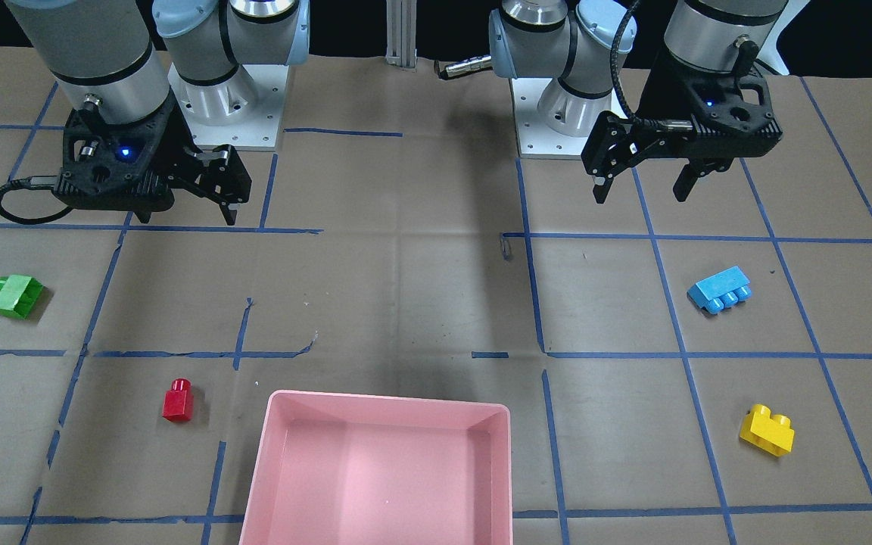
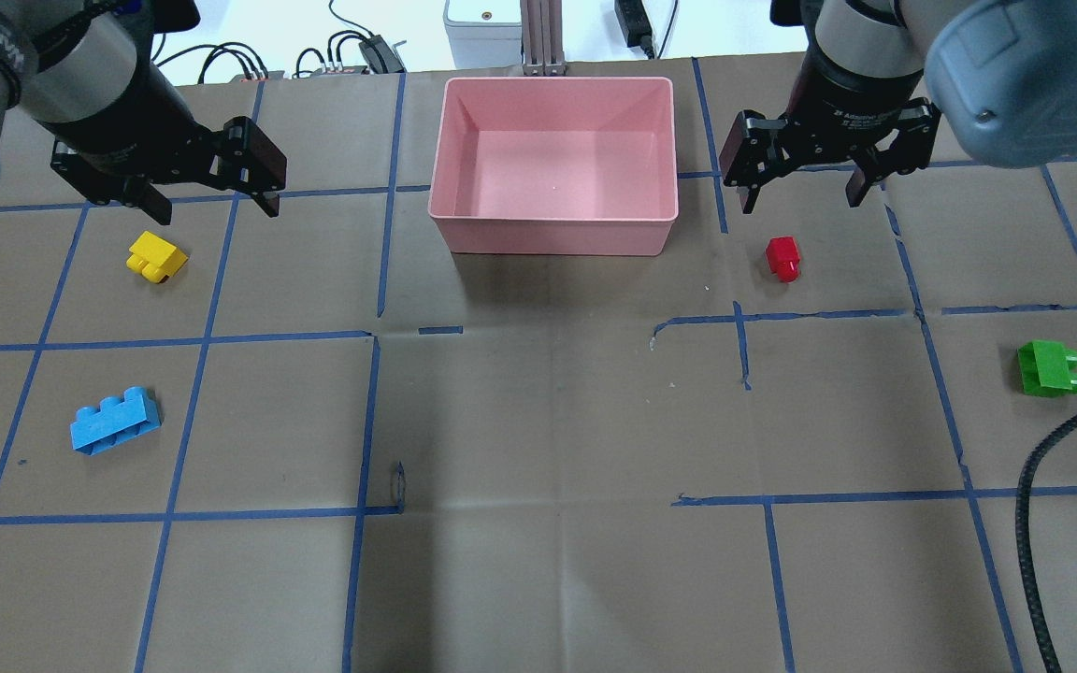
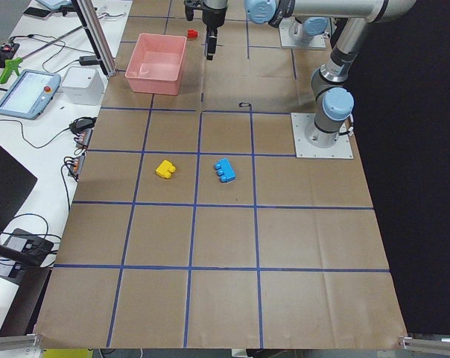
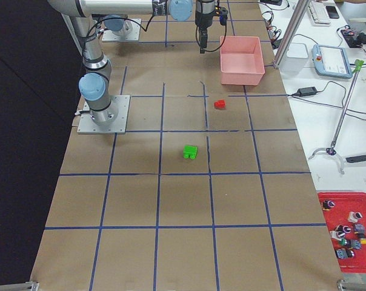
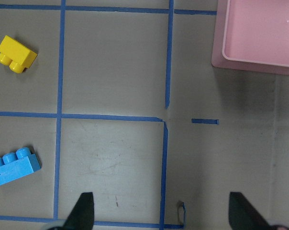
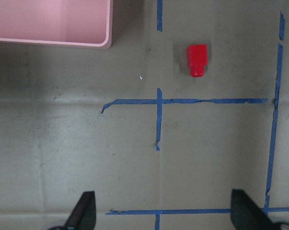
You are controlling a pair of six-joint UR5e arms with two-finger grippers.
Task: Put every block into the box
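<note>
The pink box (image 2: 552, 234) stands at the table's far middle, empty; it also shows in the front view (image 1: 387, 399). The yellow block (image 2: 157, 256) and the light-blue block (image 2: 115, 421) lie on the left side. The red block (image 2: 783, 258) lies just right of the box, and the green block (image 2: 1048, 368) lies further right. My left gripper (image 2: 211, 196) hovers open and empty just beyond the yellow block. My right gripper (image 2: 802, 192) hovers open and empty just beyond the red block. The left wrist view shows the yellow (image 5: 16, 53) and blue (image 5: 13, 167) blocks; the right wrist view shows the red block (image 6: 197, 60).
Blue tape lines grid the brown paper table. A black cable (image 2: 1043, 523) hangs over the near right. The two arm bases (image 1: 224, 98) (image 1: 557, 106) stand at the robot's edge. A rail post (image 2: 543, 37) rises behind the box.
</note>
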